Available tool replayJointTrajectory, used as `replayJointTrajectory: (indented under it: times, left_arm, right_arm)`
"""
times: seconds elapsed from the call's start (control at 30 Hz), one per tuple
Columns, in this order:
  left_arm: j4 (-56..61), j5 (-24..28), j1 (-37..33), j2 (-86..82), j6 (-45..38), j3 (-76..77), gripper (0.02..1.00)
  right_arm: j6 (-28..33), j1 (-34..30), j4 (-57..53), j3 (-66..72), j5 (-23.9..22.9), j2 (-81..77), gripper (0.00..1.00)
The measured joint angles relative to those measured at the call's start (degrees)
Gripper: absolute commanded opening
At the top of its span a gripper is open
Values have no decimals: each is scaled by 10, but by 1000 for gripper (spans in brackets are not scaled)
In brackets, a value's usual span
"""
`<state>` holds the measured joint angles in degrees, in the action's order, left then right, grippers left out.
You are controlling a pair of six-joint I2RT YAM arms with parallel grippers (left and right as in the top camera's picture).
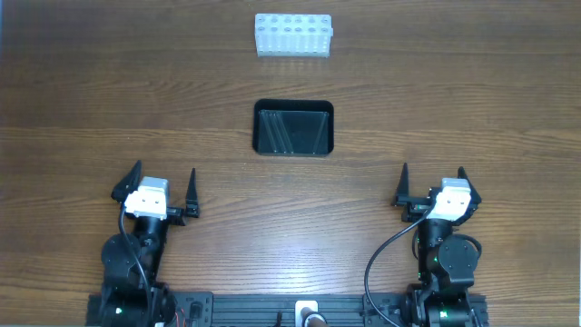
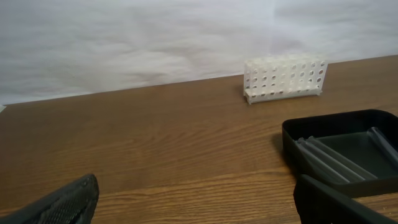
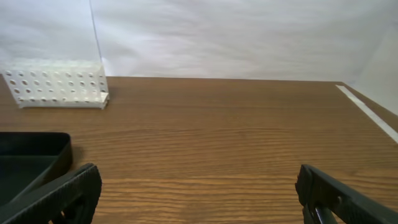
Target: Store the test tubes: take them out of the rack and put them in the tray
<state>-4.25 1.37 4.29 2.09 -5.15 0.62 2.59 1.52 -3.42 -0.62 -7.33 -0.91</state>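
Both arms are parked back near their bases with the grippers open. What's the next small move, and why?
Probably none: both arms stay parked. The right wrist view shows no tube standing in the rack, while the tubes already lie in the tray.

i can read no writing, label, number or sign here: the white rack [image 1: 292, 35], the black tray [image 1: 292, 104] and the wooden bench [image 1: 472, 100] show plain surfaces.
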Motion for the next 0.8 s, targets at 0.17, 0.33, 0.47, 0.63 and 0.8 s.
replayJointTrajectory:
  times: [0.17,0.33,0.47,0.63,0.8]
  left_arm:
    - [0,0,0,0,0,0,1000]
    - [0,0,0,0,0,0,1000]
    - [0,0,0,0,0,0,1000]
    - [0,0,0,0,0,0,1000]
    - [0,0,0,0,0,0,1000]
  right_arm:
    - [-12,0,0,0,5,0,993]
    - [-18,0,0,0,8,0,993]
    - [-21,0,0,0,8,0,991]
    - [-24,0,0,0,9,0,991]
    - [-24,0,0,0,9,0,993]
